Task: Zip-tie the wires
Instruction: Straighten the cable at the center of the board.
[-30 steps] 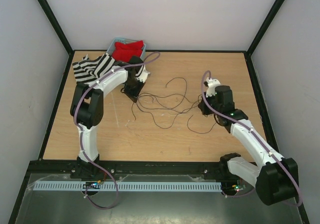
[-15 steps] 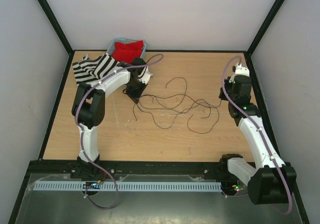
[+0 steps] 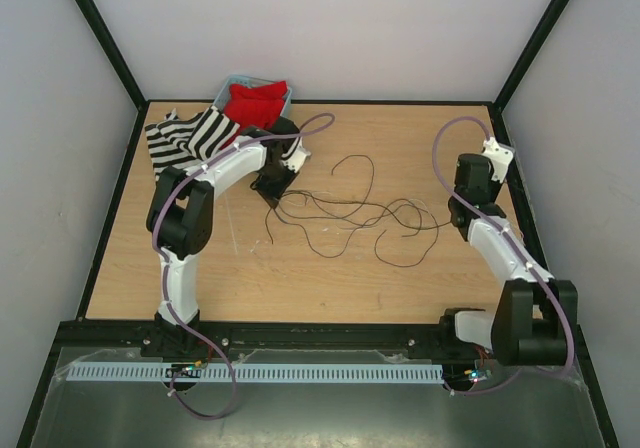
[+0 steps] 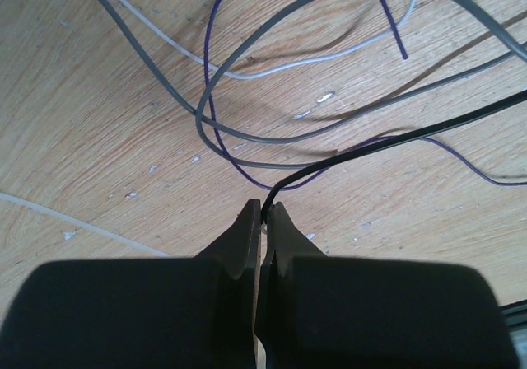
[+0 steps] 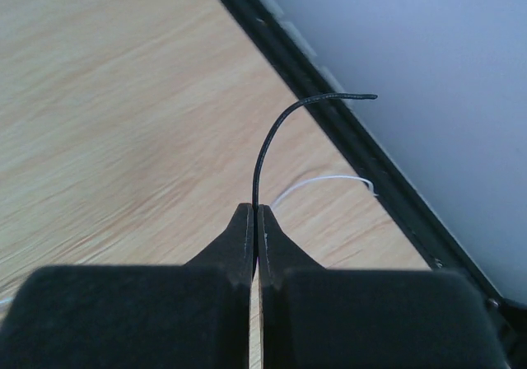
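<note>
L fingers (image 4: 264,214) are clamped on a black wire (image 4: 346,156) at the tangle's left end. R fingers (image 5: 254,214) pinch a black wire tip (image 5: 256,171) by the desk's (image 3: 300,278) right edge. The wires (image 3: 350,208) sprawl mid-desk between them, prob. held at both ends to draw the bunch straight for tying.

This is a robotics lab test cell: a wooden table (image 3: 300,278) boxed in by plain white walls (image 3: 320,28) and a black metal frame (image 3: 320,102). Two white-and-black robot arms (image 3: 178,278) are bolted at its near edge, trailing purple cables (image 3: 436,153). A slotted white cable duct (image 3: 250,373) runs along the front.
</note>
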{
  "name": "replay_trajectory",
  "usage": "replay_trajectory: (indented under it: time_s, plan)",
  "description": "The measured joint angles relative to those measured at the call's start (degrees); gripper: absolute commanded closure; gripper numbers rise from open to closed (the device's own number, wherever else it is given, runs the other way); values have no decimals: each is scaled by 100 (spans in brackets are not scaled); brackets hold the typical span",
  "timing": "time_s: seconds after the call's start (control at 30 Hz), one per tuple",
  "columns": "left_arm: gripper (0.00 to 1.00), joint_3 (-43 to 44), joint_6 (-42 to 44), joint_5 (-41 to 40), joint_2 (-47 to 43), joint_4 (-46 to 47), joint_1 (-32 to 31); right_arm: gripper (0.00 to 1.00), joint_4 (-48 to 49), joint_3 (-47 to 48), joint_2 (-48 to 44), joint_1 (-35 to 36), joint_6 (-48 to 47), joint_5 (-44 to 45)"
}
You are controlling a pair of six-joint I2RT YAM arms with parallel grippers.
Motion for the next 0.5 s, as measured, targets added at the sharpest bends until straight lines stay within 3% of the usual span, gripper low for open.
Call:
replay_trajectory:
  time_s: [0.23, 0.5]
  plan:
    - [100, 2, 39, -529, 103, -83, -17, 100, 442, -164, 710, -413, -153, 824]
    - [100, 68, 42, -802, 549, -140, -142, 100, 780, -164, 1445, -1064, -321, 726]
